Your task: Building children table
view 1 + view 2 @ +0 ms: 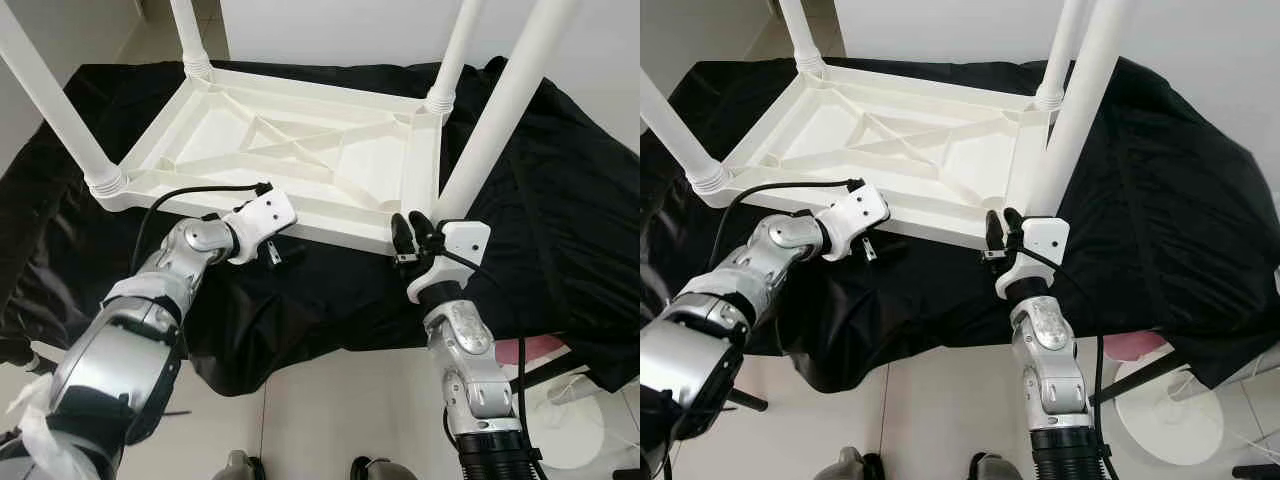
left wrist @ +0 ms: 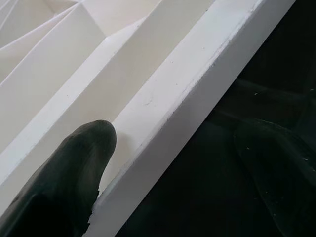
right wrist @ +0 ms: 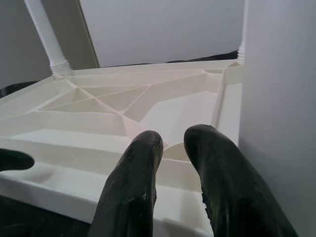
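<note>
White plastic table [image 1: 290, 150] is lying upside down on a black cloth [image 1: 540, 200], four legs pointing up. Left gripper [image 1: 270, 245] is straddling the near rim [image 2: 163, 113], one finger [image 2: 64, 177] inside, the other outside on the cloth; fingers spread, clamping nothing. Right gripper [image 1: 410, 235] is sitting at the near right corner beside the leg [image 1: 490, 130], fingers almost together, nothing between them.

Judgement: seating that leg is wanting a firm grip low on it and a steady rim. Cloth edge lies just behind both wrists; room is lying open to the right.
</note>
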